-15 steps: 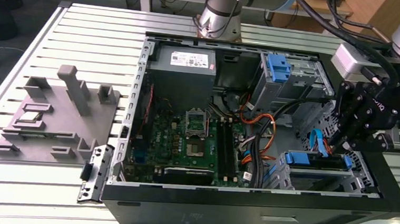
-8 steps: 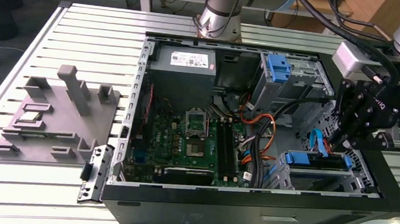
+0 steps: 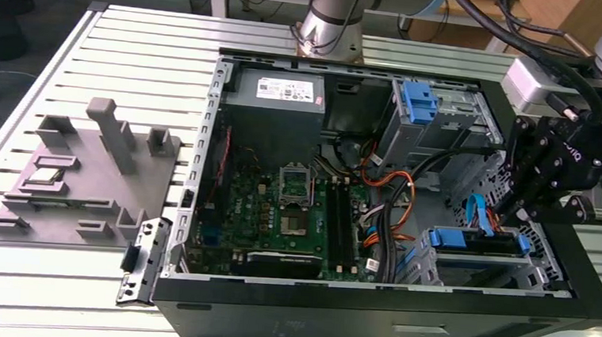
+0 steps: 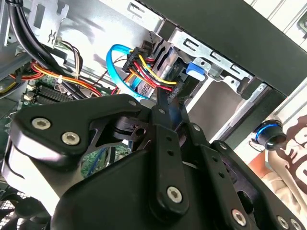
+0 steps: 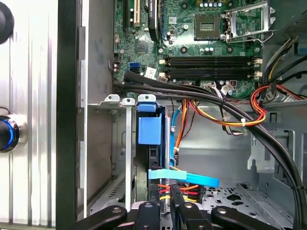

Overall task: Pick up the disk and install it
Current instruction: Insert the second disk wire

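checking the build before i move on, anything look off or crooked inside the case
Nothing stands out. The disk sits square in its drive cage with cables plugged in behind it. The gripper hovers just above. The motherboard looks undamaged.

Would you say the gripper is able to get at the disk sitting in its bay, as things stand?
Probably yes. The gripper is already right at the cabled end of the disk in the bay, and the open case leaves the way free; only the cables crowd that end.
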Tool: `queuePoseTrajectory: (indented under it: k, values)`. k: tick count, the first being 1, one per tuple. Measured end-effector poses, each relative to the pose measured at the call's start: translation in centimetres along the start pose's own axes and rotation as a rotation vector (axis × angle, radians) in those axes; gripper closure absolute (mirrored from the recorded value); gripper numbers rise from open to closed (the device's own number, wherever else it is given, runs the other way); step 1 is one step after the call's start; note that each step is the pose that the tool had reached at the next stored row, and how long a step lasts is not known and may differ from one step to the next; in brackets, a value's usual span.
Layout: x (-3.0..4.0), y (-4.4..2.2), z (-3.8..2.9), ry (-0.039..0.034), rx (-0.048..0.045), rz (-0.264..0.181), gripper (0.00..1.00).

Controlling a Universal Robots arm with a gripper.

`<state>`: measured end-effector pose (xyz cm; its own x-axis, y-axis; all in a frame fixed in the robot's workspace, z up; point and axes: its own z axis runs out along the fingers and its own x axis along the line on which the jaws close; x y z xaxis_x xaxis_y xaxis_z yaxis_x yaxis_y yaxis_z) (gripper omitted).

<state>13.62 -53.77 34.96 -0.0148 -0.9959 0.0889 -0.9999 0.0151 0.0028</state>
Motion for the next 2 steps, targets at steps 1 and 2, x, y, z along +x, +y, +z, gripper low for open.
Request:
queuePoseTrajectory:
  k: [1,2]
  values:
    - [0.0,0.0,0.0,0.0,0.0,0.0,0.76]
    - [0.0,0.01,0.0,0.0,0.0,0.0,0.76]
